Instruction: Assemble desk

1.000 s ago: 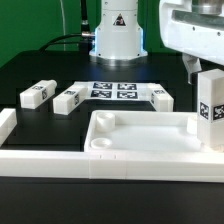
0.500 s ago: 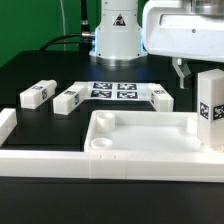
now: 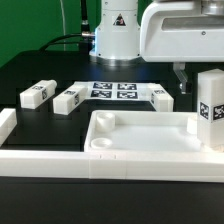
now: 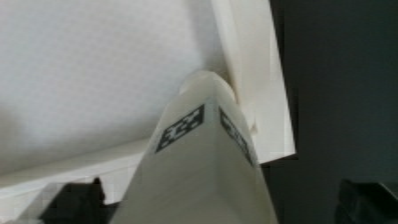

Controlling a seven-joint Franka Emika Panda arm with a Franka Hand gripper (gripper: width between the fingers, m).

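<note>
The white tray-like tabletop (image 3: 140,140) lies at the front. One leg block (image 3: 210,108) stands upright in its corner at the exterior view's right. In the wrist view this leg (image 4: 205,170) rises from the tabletop corner (image 4: 107,90) between my two fingertips, with gaps on both sides. My gripper (image 3: 183,72) (image 4: 222,205) is open, level with the leg's top. Three more leg blocks lie on the black table: two at the left (image 3: 37,93) (image 3: 68,99) and one at the right (image 3: 160,97).
The marker board (image 3: 113,91) lies flat between the loose legs, in front of the robot base (image 3: 118,35). A long white rail (image 3: 40,160) runs along the front, with an end block (image 3: 6,125) at the left.
My gripper has turned in place over the upright leg. The leg and the other parts have stayed in place.
</note>
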